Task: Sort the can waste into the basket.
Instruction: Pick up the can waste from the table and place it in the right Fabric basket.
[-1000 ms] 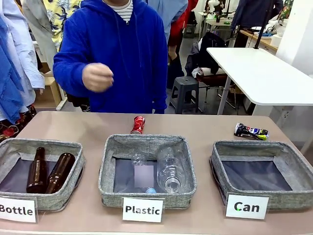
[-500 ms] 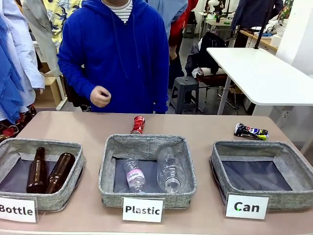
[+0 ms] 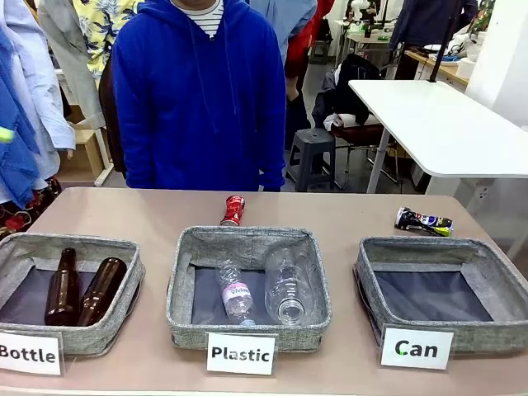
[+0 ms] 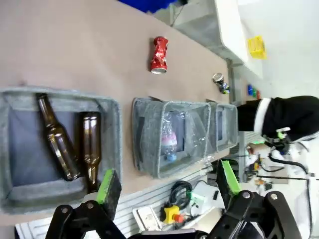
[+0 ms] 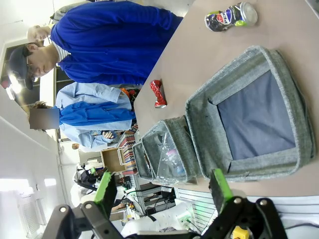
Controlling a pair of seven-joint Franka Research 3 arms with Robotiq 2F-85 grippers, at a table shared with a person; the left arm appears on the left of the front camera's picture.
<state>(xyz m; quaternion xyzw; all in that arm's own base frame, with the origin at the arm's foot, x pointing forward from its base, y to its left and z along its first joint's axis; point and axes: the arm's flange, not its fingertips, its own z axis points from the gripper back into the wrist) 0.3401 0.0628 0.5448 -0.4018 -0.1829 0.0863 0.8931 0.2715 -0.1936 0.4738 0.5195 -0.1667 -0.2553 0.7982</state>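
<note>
1. No part of the can sorting is done, as far as the pictures show. The can basket (image 3: 429, 244) sits by the near right corner of the worktop (image 3: 124, 214), behind a white card (image 3: 416, 348) reading "Can". Its dark bottom is bare.
2. The red can (image 3: 233, 209) lies crushed on the worktop toward the middle of the far edge. It is just behind the far rim of the plastic basket (image 3: 247, 238) and well apart from the can basket.
3. The dark can (image 3: 423, 221), with a yellow-green end, lies near the far right corner. It is just beyond the far rim of the can basket, close to it but not in it.
4. The other waste looks already put away. Two clear bottles (image 3: 285, 285) lie in the plastic basket at the middle of the near edge. Two brown bottles (image 3: 82, 289) lie in the bottle basket (image 3: 70, 242) by the near left corner.
5. The left gripper (image 4: 168, 181) hangs above the near edge over the bottle basket. Its green-padded fingers (image 4: 108, 184) are spread wide with nothing between them.
6. The right gripper (image 5: 162, 185) hangs above the near edge by the can basket. Its fingers (image 5: 219, 186) are likewise spread and empty.
7. The person (image 3: 198, 99) stands at the far edge with no hand over the worktop.
8. Only the cans remain: each can has to be picked up and dropped into the can basket. The dark can is the shorter carry and suits the right arm. The red one needs a reach toward the middle of the far edge.
</note>
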